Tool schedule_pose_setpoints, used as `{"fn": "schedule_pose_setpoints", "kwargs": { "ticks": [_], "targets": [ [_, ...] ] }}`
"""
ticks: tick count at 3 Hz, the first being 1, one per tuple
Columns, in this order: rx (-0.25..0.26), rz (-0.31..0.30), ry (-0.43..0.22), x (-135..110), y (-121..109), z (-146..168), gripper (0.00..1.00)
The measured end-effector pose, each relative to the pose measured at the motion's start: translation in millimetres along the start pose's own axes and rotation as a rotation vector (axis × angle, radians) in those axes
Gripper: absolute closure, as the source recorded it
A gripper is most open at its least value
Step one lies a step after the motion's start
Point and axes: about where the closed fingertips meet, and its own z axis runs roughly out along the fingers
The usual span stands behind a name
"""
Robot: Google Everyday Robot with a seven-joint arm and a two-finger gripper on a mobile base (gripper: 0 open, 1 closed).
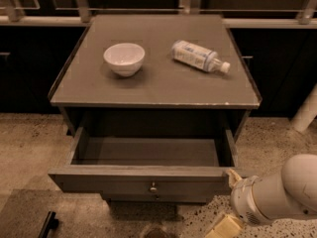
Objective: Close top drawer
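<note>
The top drawer (143, 182) of the grey-brown cabinet is pulled far out, and its inside looks empty. Its flat front carries a small round metal knob (153, 186) at the centre. My gripper (224, 202) is low at the bottom right, just off the right end of the drawer front. Its two tan fingers are spread apart: one fingertip (233, 174) is at the drawer's front right corner and the other (223, 227) is below, near the floor. It holds nothing. The white arm (282, 192) runs off to the right.
A white bowl (124, 58) and a plastic bottle (198, 56) lying on its side are on the cabinet top (153, 88). Speckled floor surrounds the cabinet. A black object (48, 224) is on the floor at the bottom left. A white post (306, 110) stands at the right.
</note>
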Motion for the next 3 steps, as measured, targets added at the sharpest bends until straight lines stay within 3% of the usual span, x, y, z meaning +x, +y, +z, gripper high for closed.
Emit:
{"fn": "schedule_pose_setpoints", "kwargs": {
  "ticks": [3],
  "targets": [
    [0.0,0.0,0.0,-8.0,1.1,-8.8,0.81]
  ]
}}
